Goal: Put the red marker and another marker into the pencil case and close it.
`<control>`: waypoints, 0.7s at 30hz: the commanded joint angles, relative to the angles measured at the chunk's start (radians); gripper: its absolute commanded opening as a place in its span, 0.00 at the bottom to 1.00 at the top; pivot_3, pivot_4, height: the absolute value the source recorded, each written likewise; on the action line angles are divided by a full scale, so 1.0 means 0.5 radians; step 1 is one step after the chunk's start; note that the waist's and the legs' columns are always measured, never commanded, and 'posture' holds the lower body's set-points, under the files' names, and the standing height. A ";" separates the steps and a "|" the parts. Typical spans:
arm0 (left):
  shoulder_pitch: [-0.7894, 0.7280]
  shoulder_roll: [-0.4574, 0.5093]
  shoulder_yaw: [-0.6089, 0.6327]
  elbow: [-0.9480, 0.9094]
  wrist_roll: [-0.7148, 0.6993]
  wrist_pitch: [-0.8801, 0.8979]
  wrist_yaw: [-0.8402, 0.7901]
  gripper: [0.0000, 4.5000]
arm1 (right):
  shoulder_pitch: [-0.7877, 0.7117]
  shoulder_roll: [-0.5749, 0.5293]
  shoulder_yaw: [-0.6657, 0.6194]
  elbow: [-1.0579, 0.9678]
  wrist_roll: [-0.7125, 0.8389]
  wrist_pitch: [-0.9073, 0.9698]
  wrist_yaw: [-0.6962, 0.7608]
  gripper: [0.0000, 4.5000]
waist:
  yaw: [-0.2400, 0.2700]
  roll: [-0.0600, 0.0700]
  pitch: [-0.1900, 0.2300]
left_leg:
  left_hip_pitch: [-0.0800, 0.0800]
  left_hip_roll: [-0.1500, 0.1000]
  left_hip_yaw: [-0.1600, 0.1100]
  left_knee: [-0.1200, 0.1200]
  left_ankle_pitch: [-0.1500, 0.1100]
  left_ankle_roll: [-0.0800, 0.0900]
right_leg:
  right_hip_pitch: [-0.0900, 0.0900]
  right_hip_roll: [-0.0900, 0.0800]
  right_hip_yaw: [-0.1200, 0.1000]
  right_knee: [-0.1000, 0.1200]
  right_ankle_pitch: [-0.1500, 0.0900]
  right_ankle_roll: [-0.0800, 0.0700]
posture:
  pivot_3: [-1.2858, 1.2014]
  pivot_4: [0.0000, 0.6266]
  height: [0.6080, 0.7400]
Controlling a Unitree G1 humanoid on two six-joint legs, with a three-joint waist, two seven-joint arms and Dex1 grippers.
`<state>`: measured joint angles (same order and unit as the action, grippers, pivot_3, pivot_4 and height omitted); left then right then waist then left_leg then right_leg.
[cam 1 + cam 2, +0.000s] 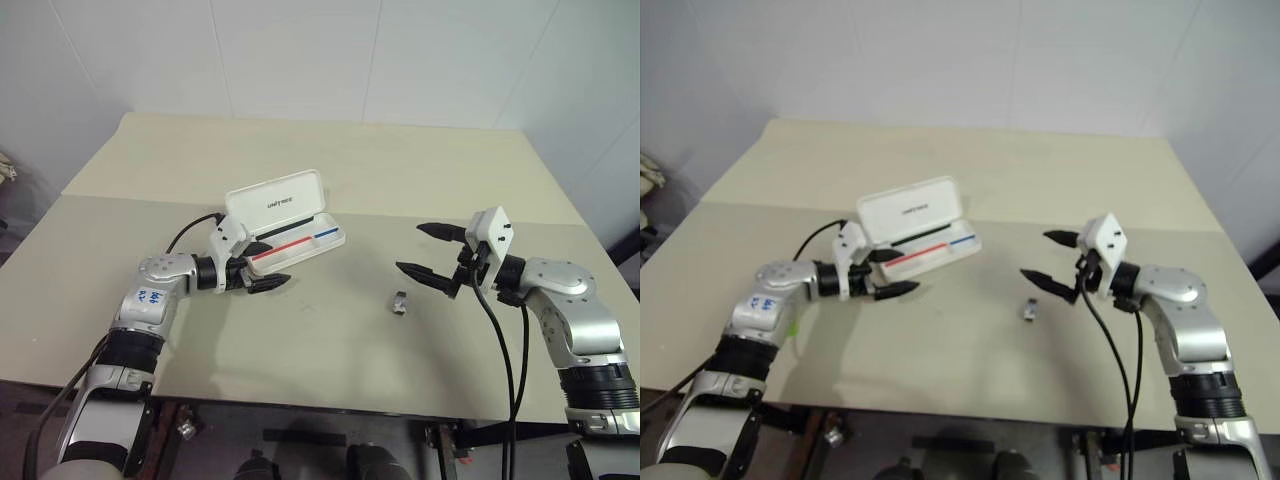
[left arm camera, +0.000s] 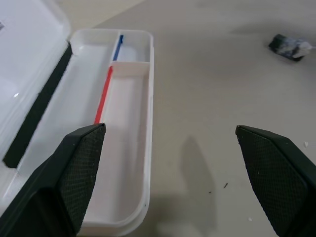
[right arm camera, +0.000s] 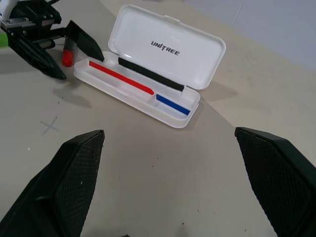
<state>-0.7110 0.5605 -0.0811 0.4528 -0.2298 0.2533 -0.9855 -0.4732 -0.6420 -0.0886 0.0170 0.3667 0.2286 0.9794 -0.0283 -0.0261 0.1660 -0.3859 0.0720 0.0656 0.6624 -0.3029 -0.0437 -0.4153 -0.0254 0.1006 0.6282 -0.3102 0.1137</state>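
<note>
Lying open on the tan table (image 1: 330, 400), the pencil case (image 1: 300, 243) is a flat white hard box with rounded corners, its hinged lid (image 1: 275, 200) propped up behind the tray and printed with small dark lettering. A black strip runs along the tray's edge next to the hinge, and a thin printed line crosses the tray floor, red for most of its length and blue in the short end compartment. No marker lies in the tray.

Just beside the case's red end, in the right wrist view, the red marker (image 3: 66, 53) shows only as a red tip with a dark section behind it, partly hidden by the left gripper's fingers. A sliver of lime green (image 3: 4, 40) sits farther out from the case, behind that gripper; what it belongs to cannot be told.

The left gripper (image 1: 262, 268) hangs at the case's front corner, jaws spread wide and holding nothing. The right gripper (image 1: 428, 252) is well apart from the case, also wide open and empty. Between it and the case lies a small grey metal clip (image 1: 400, 301).

Beyond the case, the table reaches white panelled walls (image 1: 350, 55).
</note>
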 commanded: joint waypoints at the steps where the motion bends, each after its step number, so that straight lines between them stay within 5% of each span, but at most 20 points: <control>1: -0.133 -0.015 -0.030 0.107 0.047 -0.093 -0.109 1.00 | 0.035 0.008 -0.061 -0.106 0.049 0.012 -0.051 1.00 | 0.001 0.000 0.000 | -0.001 0.000 0.000 0.000 0.000 0.000 | 0.000 0.000 0.000 0.000 0.000 0.000 | 0.52 0.24 1.00; 15: -0.551 -0.068 -0.298 0.790 0.424 -0.203 -0.355 1.00 | 0.052 0.033 -0.051 -0.134 0.055 0.012 -0.126 1.00 | 0.002 -0.001 0.001 | -0.002 -0.002 0.000 0.002 -0.001 0.002 | 0.000 0.000 0.002 0.000 0.000 0.000 | 0.52 0.24 1.00; 21: -0.746 -0.129 -0.345 1.126 0.589 -0.400 -0.290 0.57 | 0.020 0.036 -0.046 -0.104 0.045 0.002 -0.133 1.00 | 0.002 -0.001 0.001 | -0.002 -0.003 0.000 0.003 -0.001 0.002 | 0.000 0.000 0.002 0.000 0.000 0.000 | 0.52 0.24 1.00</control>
<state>-1.0599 0.5023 -0.2435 0.9801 0.0327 0.0882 -1.1415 -0.4442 -0.6229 -0.0891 -0.0180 0.3773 0.2417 0.9199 -0.0273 -0.0267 0.1663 -0.3867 0.0706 0.0657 0.6638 -0.3036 -0.0425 -0.4152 -0.0253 0.1018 0.6283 -0.3101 0.1140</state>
